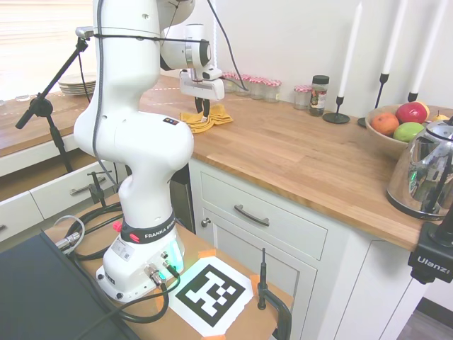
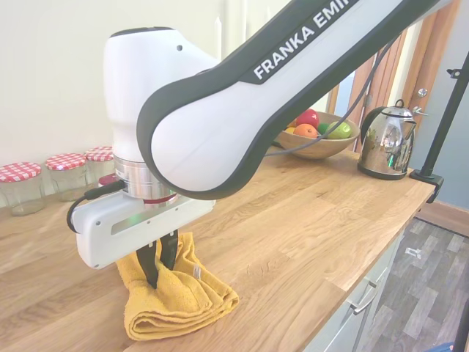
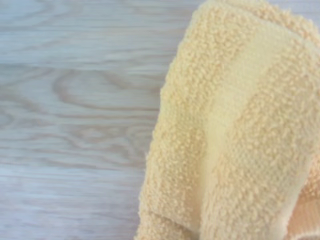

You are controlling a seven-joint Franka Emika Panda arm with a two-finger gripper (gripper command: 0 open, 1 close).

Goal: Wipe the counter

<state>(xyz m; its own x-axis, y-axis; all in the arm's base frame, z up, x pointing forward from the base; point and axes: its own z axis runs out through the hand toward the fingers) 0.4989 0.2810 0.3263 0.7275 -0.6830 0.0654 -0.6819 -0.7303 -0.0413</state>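
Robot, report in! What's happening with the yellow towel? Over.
End effector shut on folded yellow terry towel. Towel resting on brown wooden counter. Path toward kettle side bare.

The white arm carries "FRANKA EMI" in white letters along its dark band in the second exterior view, the word cut off at the picture's top edge toward 1 o'clock. In the first exterior view the black ring at the arm's base reads "FRANKA", with the rest curving out of sight, and a black clamp at the 4 o'clock edge bears "Ulanzi". A black-and-white square marker lies at 6 o'clock; it holds a pattern, not readable text.
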